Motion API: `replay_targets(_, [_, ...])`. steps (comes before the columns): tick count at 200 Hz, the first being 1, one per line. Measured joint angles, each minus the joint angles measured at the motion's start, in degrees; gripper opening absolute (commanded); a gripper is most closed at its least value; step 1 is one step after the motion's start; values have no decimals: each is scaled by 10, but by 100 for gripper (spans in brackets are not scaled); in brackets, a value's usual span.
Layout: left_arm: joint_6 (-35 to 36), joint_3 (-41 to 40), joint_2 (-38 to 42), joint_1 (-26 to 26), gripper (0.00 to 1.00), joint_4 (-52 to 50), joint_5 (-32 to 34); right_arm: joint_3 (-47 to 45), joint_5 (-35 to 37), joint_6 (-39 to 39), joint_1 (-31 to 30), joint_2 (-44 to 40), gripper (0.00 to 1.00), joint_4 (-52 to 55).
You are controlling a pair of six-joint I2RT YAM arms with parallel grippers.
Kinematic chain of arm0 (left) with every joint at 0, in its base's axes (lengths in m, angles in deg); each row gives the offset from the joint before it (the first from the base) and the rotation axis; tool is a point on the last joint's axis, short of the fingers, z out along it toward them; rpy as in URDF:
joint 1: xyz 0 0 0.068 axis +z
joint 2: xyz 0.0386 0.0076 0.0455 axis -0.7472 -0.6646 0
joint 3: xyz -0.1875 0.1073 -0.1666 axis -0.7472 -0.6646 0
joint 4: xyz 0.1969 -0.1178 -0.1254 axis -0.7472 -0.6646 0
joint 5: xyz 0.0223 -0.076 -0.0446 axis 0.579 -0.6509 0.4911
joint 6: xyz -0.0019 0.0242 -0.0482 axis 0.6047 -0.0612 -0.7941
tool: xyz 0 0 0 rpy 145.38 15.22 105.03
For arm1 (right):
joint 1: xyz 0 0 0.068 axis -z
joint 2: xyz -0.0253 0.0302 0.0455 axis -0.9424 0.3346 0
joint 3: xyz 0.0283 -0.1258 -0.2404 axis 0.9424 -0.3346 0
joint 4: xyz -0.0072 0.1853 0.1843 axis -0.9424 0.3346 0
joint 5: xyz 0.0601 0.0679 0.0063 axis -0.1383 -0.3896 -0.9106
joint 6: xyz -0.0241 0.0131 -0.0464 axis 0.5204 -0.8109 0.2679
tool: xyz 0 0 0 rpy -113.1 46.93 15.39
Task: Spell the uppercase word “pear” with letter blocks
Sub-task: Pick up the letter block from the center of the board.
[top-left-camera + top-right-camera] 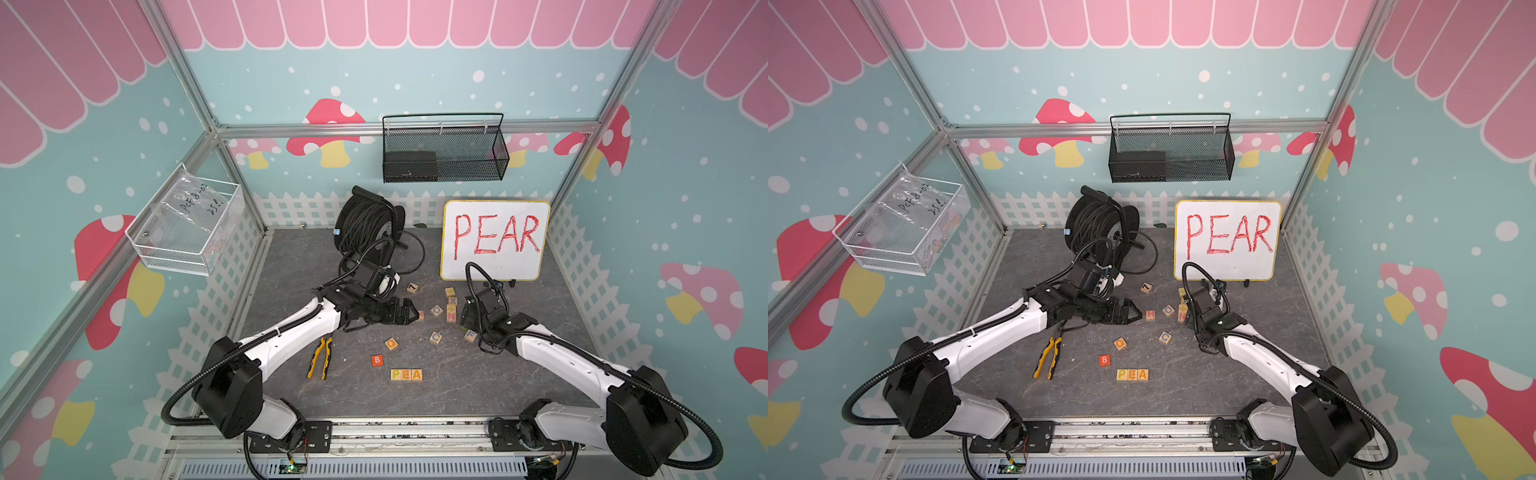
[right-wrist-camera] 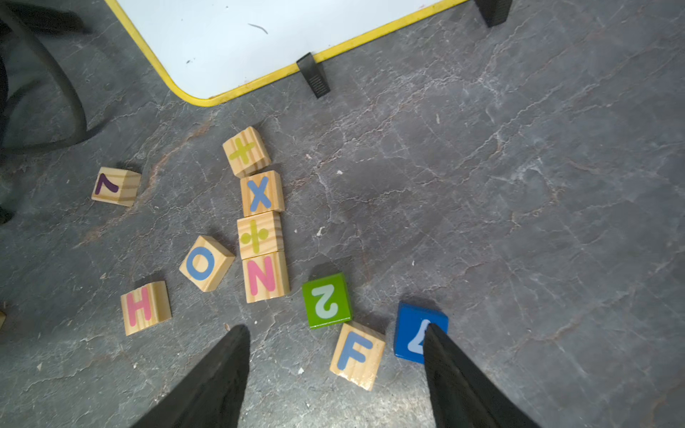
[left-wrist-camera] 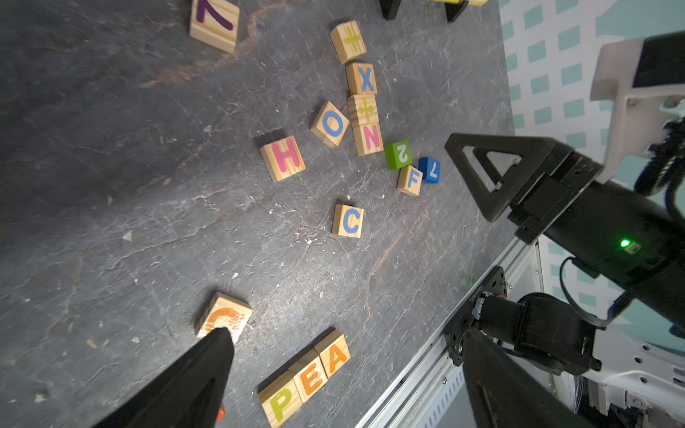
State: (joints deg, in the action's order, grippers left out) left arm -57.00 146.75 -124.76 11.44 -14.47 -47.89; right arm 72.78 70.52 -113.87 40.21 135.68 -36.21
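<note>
Letter blocks (image 1: 406, 375) reading P, E, A sit touching in a row near the front edge of the bench (image 1: 478, 386), with a red B block (image 1: 377, 360) just beside them. The left gripper (image 1: 411, 312) hangs over the middle of the bench, fingers wide apart and empty, near an H block (image 1: 1150, 315). The right gripper (image 2: 335, 328) has its fingers apart and holds nothing; an F block (image 2: 357, 355) lies between them.

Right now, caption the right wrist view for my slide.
Open right gripper over the F block, blue cube and green 2 block, whiteboard beyond.
</note>
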Motion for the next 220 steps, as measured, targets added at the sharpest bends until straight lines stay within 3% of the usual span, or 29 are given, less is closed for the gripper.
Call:
replay_targets(39, [13, 34, -2, -7, 98, -23, 32, -23, -16, 17, 9, -26, 74, -19])
replay_targets(110, [19, 17, 89, 9, 98, -35, 181, -24, -88, 76, 9, -5, 73, -99])
replay_targets(131, [14, -7, 127, 47, 99, -36, 194, -19, -106, 113, -10, 14, 73, -135])
replay_targets(171, [-3, -68, 193, 177, 99, -52, 177, 81, -126, 205, -77, 117, 74, -185])
replay_targets(220, [-16, -101, 240, 203, 100, -77, 174, 200, -183, 311, -143, 261, 71, -280])
